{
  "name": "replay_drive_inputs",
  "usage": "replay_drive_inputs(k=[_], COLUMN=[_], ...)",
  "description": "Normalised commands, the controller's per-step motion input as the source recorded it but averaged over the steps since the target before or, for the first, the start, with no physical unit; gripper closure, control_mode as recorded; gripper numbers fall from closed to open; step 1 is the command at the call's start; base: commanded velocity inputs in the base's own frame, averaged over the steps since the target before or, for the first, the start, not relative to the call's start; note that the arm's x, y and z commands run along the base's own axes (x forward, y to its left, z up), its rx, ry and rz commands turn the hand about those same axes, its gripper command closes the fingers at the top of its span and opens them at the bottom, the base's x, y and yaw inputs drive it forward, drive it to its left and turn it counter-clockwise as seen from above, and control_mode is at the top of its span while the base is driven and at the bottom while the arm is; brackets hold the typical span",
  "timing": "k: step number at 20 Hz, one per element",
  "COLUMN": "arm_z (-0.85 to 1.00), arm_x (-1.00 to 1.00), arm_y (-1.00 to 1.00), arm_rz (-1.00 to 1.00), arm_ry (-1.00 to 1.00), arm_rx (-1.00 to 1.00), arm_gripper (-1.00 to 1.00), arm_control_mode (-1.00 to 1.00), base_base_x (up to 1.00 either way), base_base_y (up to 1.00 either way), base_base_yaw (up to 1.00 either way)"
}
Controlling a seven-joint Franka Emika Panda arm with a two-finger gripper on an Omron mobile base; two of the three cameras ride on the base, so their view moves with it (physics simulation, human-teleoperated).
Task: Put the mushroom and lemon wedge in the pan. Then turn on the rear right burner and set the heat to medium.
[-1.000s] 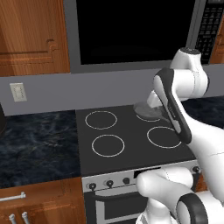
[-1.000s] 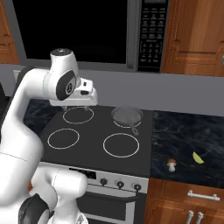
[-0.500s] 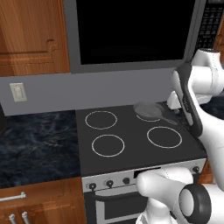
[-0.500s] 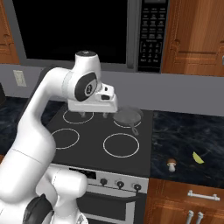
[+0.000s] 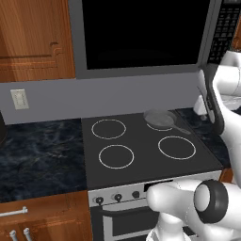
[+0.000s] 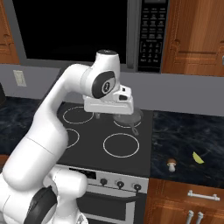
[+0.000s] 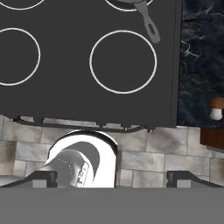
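Leftmost, the tool (image 7: 112,177) hangs high over the stove front, its fingers spread wide and holding nothing. Further right, the pan (image 6: 127,117) sits on the rear right burner (image 5: 161,121), then the mushroom (image 6: 171,164) and lemon wedge (image 6: 198,158) lie apart on the dark worktop (image 6: 188,144).

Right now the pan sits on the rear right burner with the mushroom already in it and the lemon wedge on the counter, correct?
Not quite. The mushroom is not in the pan; it lies on the dark counter right of the stove, near the lemon wedge, as the right base view shows. The pan does sit on the rear right burner.
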Motion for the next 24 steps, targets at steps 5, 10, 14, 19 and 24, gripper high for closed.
replay_drive_inputs(k=[5, 10, 14, 19, 24], arm_z=[-0.25, -0.21, -0.24, -0.28, -0.41], arm_x=[0.24, 0.15, 0.17, 0.24, 0.20], arm_y=[-0.43, -0.37, -0.34, -0.33, -0.07], arm_rz=[-0.03, -0.02, -0.02, -0.02, -0.04], arm_ry=[0.00, 0.00, 0.00, 0.01, 0.00], arm_rx=[0.00, 0.00, 0.00, 0.00, -0.04], arm_gripper=[-1.00, -1.00, -1.00, -1.00, -1.00], arm_control_mode=[-1.00, -1.00, -1.00, -1.00, -1.00], base_base_x=[0.00, 0.00, 0.00, 0.00, 0.00], base_base_y=[0.00, 0.00, 0.00, 0.00, 0.00], base_base_yaw=[0.00, 0.00, 0.00, 0.00, 0.00])
